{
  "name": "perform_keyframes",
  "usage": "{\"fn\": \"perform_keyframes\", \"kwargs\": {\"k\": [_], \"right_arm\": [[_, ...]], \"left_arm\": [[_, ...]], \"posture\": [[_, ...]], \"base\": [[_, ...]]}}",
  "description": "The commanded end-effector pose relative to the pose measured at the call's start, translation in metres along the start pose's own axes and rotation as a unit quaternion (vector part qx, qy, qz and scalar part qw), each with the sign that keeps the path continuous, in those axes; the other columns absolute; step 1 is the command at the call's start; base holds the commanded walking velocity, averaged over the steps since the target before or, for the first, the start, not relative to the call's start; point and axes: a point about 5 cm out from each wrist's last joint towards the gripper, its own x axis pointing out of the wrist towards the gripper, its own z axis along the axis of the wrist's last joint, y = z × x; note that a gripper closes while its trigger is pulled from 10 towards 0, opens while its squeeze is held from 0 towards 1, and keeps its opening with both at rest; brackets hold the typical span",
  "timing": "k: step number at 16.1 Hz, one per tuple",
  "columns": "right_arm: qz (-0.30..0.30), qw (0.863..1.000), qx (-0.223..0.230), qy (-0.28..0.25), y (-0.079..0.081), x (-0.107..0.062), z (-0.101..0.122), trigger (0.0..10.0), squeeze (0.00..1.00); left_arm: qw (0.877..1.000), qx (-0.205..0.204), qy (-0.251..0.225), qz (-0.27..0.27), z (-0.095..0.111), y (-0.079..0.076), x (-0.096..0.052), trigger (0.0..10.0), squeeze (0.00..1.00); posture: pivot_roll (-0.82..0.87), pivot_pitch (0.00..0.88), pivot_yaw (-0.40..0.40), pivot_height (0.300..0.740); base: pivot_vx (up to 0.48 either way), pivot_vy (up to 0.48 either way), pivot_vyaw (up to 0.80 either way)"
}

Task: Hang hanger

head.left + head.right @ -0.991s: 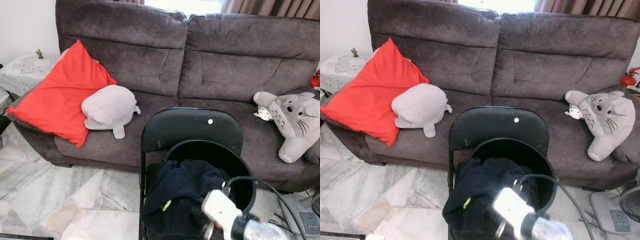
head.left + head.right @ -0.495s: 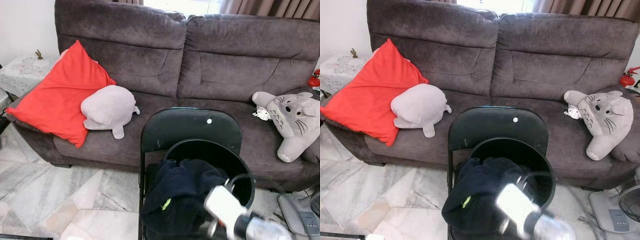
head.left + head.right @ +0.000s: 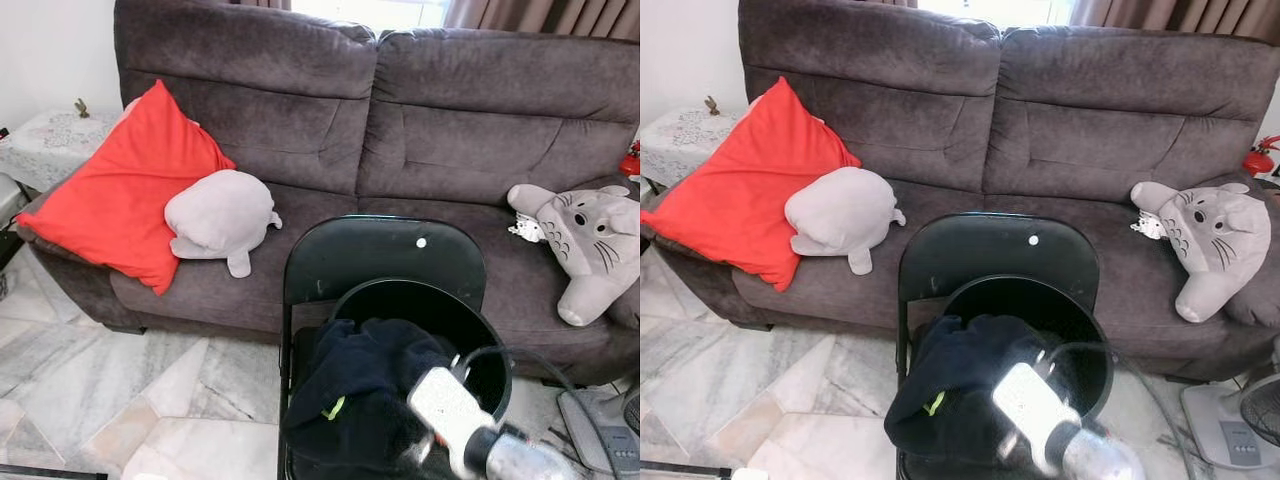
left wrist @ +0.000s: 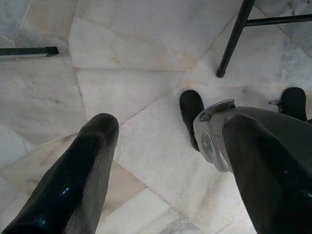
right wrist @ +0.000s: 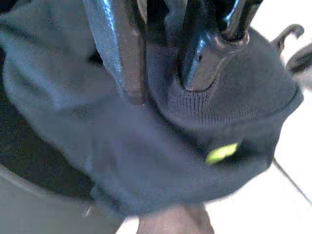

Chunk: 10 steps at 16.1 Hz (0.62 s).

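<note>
The right gripper (image 5: 161, 63) is reaching into the bucket (image 3: 490, 345), fingers closing on the dark garment (image 3: 365, 385) to lift it; the left gripper (image 4: 170, 161) is hanging open, empty.

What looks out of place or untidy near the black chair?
The dark garment is not folded inside the round black basket on the black folding chair; it hangs bunched over the basket's rim. The right gripper has its fingers down in the fabric. Nothing else stands out.

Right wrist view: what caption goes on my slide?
Right gripper pressing into dark garment with a yellow-green tag.
</note>
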Motion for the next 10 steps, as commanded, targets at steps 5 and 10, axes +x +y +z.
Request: {"fn": "perform_keyframes", "kwargs": {"k": [5,10], "right_arm": [[-0.054,0.998,0.025,0.0,-0.011,0.003,0.0,10.0,0.0],[-0.096,0.993,0.041,-0.061,-0.016,0.005,0.018,10.0,0.0]], "left_arm": [[1.0,0.005,0.015,-0.002,-0.006,0.0,-0.001,10.0,0.0],[1.0,0.007,0.015,-0.005,-0.006,-0.001,-0.001,10.0,0.0]], "posture": [[-0.13,0.08,-0.022,0.74],[-0.13,0.076,-0.022,0.74]], "base": [[0.0,0.0,0.0],[0.0,0.0,0.0]]}}
